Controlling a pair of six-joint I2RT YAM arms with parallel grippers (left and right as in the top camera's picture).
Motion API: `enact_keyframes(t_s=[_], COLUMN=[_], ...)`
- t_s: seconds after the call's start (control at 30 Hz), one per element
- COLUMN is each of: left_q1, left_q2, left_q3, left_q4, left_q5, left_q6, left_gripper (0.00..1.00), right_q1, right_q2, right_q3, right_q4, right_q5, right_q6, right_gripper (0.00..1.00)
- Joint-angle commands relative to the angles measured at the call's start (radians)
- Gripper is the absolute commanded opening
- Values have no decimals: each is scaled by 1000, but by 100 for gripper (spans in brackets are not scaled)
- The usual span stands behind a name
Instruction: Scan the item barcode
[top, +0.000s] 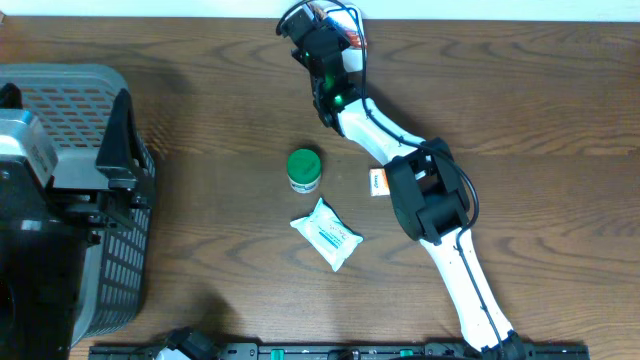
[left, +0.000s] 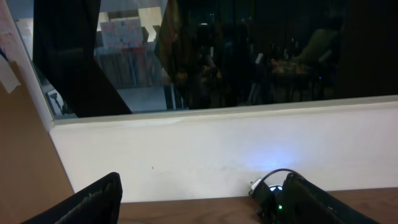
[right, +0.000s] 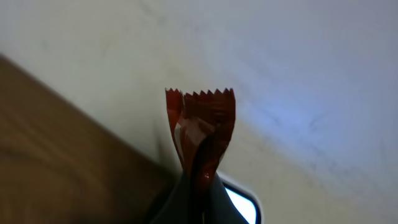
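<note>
Overhead view: the right arm reaches across the wooden surface (top: 540, 100) to its far edge. There the right pincer (top: 322, 32) is shut on a small red packet (top: 349, 36), next to the white wall. Near the middle of the surface stands a green-lidded jar (top: 304, 169), with a white wipes pack (top: 326, 233) lying just in front of it. A small orange-and-white item (top: 378, 181) lies beside the arm's elbow. A grey mesh basket (top: 70, 90) sits at the left edge, partly under dark equipment.

Left wrist view: the left pincer (left: 204, 186) stands wide apart with nothing between its two dark fingers (left: 93, 200). It faces the white wall and a dark window above it.

Right wrist view: the red packet (right: 202, 134) stands upright with its zigzag-cut edge on top, clamped at its lower end by the right pincer (right: 198, 202). The pale wall is behind it and the surface lies to the left.
</note>
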Motion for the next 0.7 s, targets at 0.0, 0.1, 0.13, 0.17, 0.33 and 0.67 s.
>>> enact_keyframes(t_s=[0.0,0.1,0.13,0.17,0.33,0.67], left_q1=[0,0,0,0,0,0], left_q2=[-7,-7,-7,-7,-7,-7], left_q3=[-6,-6,-6,-6,-6,-6], left_q4=[3,3,2,3,3,3], left_q5=[-9,-9,-9,-9,-9,-9], left_q6=[3,3,3,3,3,3], left_gripper=[82,82,82,82,82,82], right_q1=[39,50,52,54,52,-94], right_q2=[-19,-43,-55,-72,-198,-526], right_q3=[27,27,27,27,27,27], right_q4=[-92,-249,-297,-354,-623,-1230], right_q5=[95,183,208,232,352,371], right_q6=[-22,-22,-21,-21,17,243], right_gripper=[1,1,1,1,1,1])
